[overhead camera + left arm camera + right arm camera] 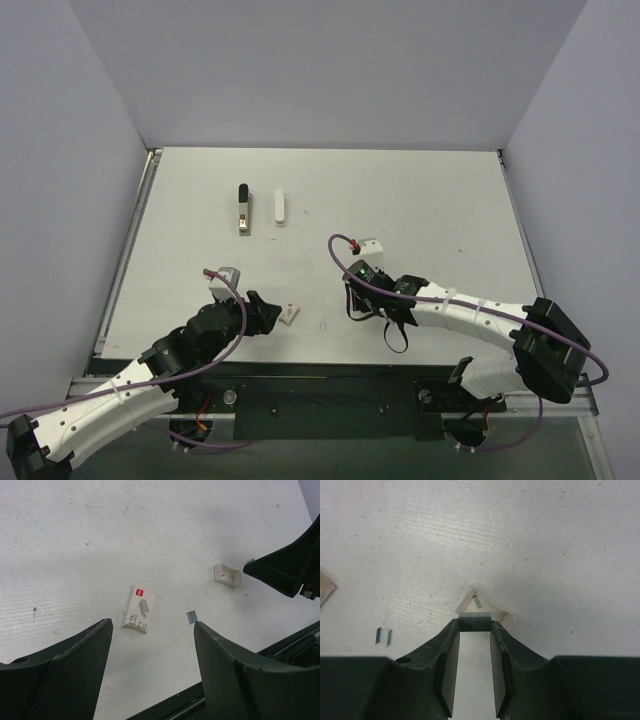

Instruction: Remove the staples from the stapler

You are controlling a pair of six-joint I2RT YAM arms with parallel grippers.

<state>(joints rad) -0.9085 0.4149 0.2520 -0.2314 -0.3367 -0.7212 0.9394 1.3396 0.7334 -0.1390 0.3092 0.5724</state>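
The black stapler [243,208] lies at the back left of the table, with a white piece [280,207] beside it, far from both grippers. My right gripper [475,624] is shut on a short strip of staples [475,616], held just over a small beige tray [495,609] that holds one loose staple [478,602]. In the top view this gripper [354,303] is near the table's front middle. My left gripper [152,625] is open and empty, just short of a white staple box [139,609], which also shows in the top view [290,314].
A small loose clump of staples [192,617] lies on the table between the box and the beige tray [227,575]; it also shows in the right wrist view [383,636]. The table's front edge is right behind both grippers. Grey walls enclose the table.
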